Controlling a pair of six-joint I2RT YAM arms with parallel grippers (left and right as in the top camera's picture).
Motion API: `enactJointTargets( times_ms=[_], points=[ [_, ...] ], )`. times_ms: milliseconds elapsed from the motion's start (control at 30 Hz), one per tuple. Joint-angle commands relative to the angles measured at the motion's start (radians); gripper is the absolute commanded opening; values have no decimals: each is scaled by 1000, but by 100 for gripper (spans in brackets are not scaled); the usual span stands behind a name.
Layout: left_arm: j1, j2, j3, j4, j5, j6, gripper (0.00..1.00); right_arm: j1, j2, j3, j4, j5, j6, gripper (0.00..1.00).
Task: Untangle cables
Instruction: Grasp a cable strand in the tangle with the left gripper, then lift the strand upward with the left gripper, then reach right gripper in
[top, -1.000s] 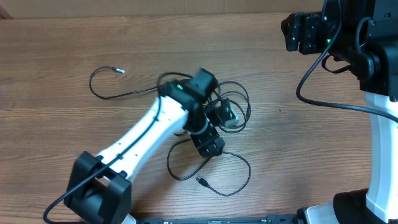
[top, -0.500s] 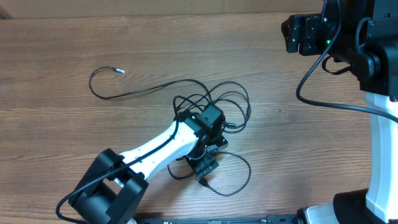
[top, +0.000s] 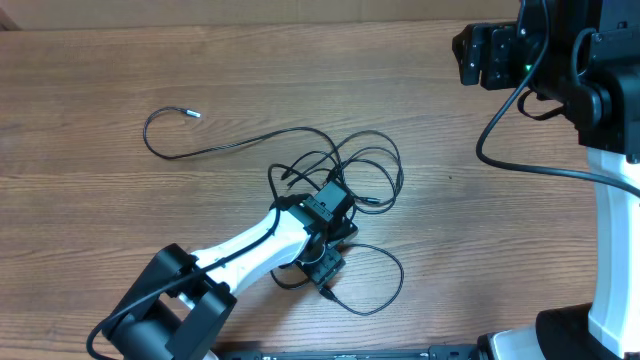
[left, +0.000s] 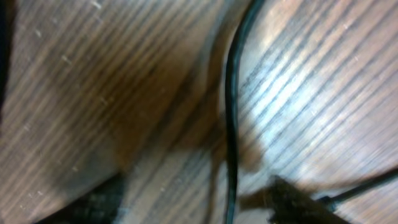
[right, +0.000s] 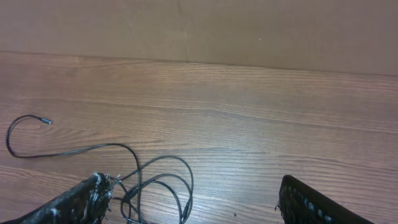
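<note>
Cables (top: 350, 165) lie loosely tangled mid-table (top: 100, 220), one strand trailing to the upper left; left gripper (top: 324, 272) low over them, fingers spread, a cord (left: 230, 124) running between, ungripped; right gripper (right: 189, 190) wide open, empty, well apart

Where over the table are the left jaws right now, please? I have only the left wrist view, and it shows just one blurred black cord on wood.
Observer: The left arm reaches in from the near edge, and its jaws hang over the lower loops of the cables.
Operator: Thank you. Is any cable end clear of the tangle?
Observer: Yes, one plug tip lies apart at the far left, ending a long strand.
Operator: And where is the right arm?
Observer: The right arm sits at the far right corner, away from the cables, its jaws wide open and empty.
</note>
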Motion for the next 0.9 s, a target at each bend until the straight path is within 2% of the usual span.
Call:
enactJointTargets(
  times_ms=[0,100,133,167,200,233,267,367,433,500,600,700,767,833,867],
  points=[
    [4,26,-84,19,52,-35,5,0,-29,27,9,-3,-7,88],
    [4,26,-84,30,23,-81,4,0,-29,27,8,-3,-7,91],
    [4,26,-84,32,22,-93,4,0,-29,27,8,-3,-7,86],
    [4,26,-82,33,23,-103,4,0,-29,27,8,-3,-6,73],
    [4,26,-71,31,23,-120,4,0,-29,27,9,-3,-7,34],
    [6,26,-61,28,26,-132,4,0,-29,27,9,-3,-6,13],
    [13,26,-41,18,26,-152,4,0,-29,27,9,-3,-6,4],
    [66,26,105,-70,36,-228,4,0,-29,27,9,-2,-6,4],
    [119,21,238,-132,102,-258,4,0,-29,27,9,4,-6,4],
    [202,20,418,-193,263,-260,4,0,-29,27,8,13,-6,4],
    [345,20,684,-237,603,-277,4,0,-29,25,4,20,-6,4],
    [444,20,865,-233,818,-346,4,0,-27,5,5,19,1,4],
    [513,20,1037,-229,933,-428,4,0,-16,-24,5,8,1,4],
    [546,20,1135,-228,970,-478,4,0,-3,-54,10,-20,0,6],
    [562,20,1184,-222,976,-507,4,0,7,-80,15,-37,0,13]
  ],
)
